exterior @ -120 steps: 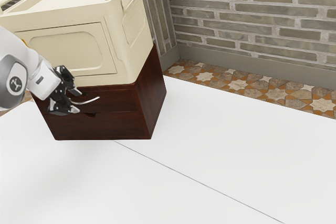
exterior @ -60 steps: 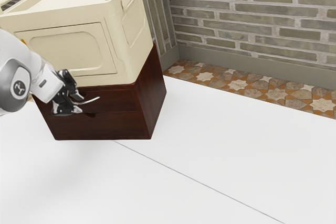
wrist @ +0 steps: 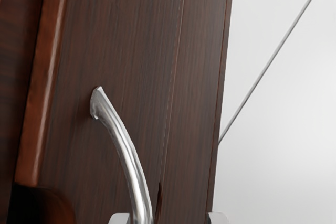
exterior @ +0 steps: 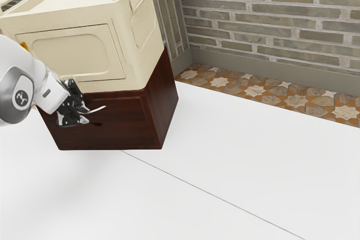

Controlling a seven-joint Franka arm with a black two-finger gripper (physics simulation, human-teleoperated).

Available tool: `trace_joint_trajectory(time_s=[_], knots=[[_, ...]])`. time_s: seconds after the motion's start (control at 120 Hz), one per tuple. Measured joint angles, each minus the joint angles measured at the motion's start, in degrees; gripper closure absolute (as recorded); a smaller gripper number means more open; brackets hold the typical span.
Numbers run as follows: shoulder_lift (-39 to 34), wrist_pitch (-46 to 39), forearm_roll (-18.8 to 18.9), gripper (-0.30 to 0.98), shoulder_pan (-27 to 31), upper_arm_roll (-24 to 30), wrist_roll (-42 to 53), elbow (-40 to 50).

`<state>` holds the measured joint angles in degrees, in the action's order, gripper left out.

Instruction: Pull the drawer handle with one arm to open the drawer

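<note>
The tool point(exterior: 87, 116) holds its fingers apart, straddling the metal handle point(wrist: 132, 164) on the upper drawer point(wrist: 123, 40), presumably so closing gives a grip for pulling. The cabinet point(exterior: 164, 102) sits on the worktop point(exterior: 225, 155).

The wrist view's edge cuts off the handle point(wrist: 127, 150)

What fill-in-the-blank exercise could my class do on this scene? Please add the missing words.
The pale crate rests on ____ of the wooden cabinet.
The table is coloured ____.
The drawer handle is not straight but ____.
The gripper is not shut but ____.
Missing words: top; white; curved; open.
</note>
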<state>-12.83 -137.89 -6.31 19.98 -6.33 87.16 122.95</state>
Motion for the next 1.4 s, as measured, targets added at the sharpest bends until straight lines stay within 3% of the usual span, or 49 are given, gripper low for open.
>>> trace_joint_trajectory(time_s=[0.408,1.4], knots=[[-4.55,0.26,0.0,0.65,0.05,-0.01,0.31,4.1],[-18.75,3.47,0.45,0.66,0.3,-0.32,1.6,16.08]])
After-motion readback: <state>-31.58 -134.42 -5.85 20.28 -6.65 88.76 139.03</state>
